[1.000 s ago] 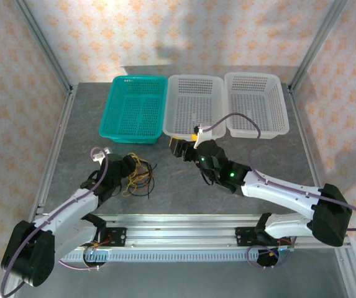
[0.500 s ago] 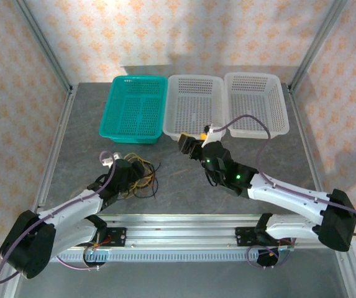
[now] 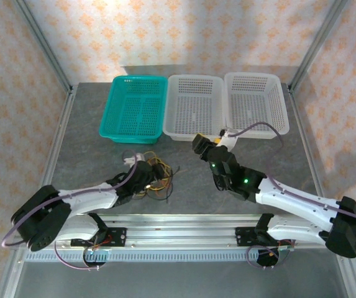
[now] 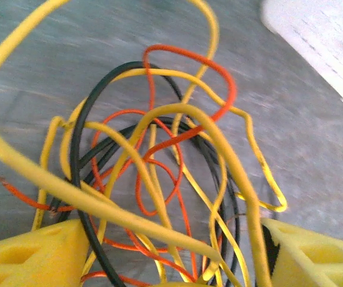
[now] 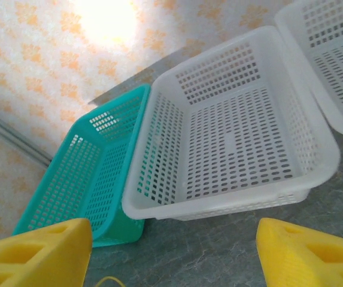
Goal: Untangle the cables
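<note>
The cables (image 3: 160, 179) lie in one tangle on the grey table, left of centre. My left gripper (image 3: 150, 172) reaches into the tangle from the left. In the left wrist view the left gripper (image 4: 177, 263) stands open, its yellow fingertips (image 4: 33, 257) wide apart. Loops of the yellow cable (image 4: 99, 203), the orange-red cable (image 4: 219, 72) and the black cable (image 4: 78, 137) run loosely between them. My right gripper (image 3: 199, 144) hovers open near the middle basket's front, to the right of the tangle. In the right wrist view the right gripper (image 5: 174, 257) has nothing between its fingers.
Three baskets stand in a row at the back: a teal basket (image 3: 133, 108), a white basket (image 3: 194, 107) and a second white basket (image 3: 255, 104). The right wrist view faces the teal basket (image 5: 81, 173) and the middle white basket (image 5: 231, 137). A metal rail (image 3: 178, 220) runs along the near edge.
My left gripper has swept to the right, and the cable tangle has shifted right with it. My right gripper has drawn back to the right, away from the tangle.
</note>
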Controlling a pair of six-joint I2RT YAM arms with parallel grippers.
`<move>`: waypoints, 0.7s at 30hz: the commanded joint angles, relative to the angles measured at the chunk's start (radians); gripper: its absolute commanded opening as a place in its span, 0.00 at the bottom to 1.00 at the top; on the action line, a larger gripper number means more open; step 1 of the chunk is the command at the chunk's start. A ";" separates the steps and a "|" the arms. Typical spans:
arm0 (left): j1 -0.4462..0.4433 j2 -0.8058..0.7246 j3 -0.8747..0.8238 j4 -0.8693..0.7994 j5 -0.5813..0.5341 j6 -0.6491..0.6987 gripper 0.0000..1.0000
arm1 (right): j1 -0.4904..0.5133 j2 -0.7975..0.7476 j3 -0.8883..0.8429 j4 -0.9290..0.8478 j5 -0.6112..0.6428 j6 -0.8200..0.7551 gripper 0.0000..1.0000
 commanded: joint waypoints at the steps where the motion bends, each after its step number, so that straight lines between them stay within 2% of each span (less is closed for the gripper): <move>1: -0.066 0.082 0.087 0.098 0.011 -0.028 0.71 | 0.005 -0.048 -0.029 -0.072 0.106 0.078 0.73; 7: -0.158 0.260 0.238 0.173 0.068 -0.007 0.71 | 0.004 -0.142 -0.074 -0.151 0.220 0.162 0.73; 12: -0.191 0.349 0.334 0.190 0.106 0.023 0.71 | -0.003 -0.212 -0.099 -0.243 0.288 0.195 0.73; 16: -0.197 0.378 0.388 0.181 0.121 0.057 0.73 | -0.015 -0.245 -0.113 -0.290 0.261 0.176 0.73; 21: -0.197 0.340 0.431 0.075 0.058 0.111 0.84 | -0.034 -0.249 -0.110 -0.367 0.179 0.133 0.73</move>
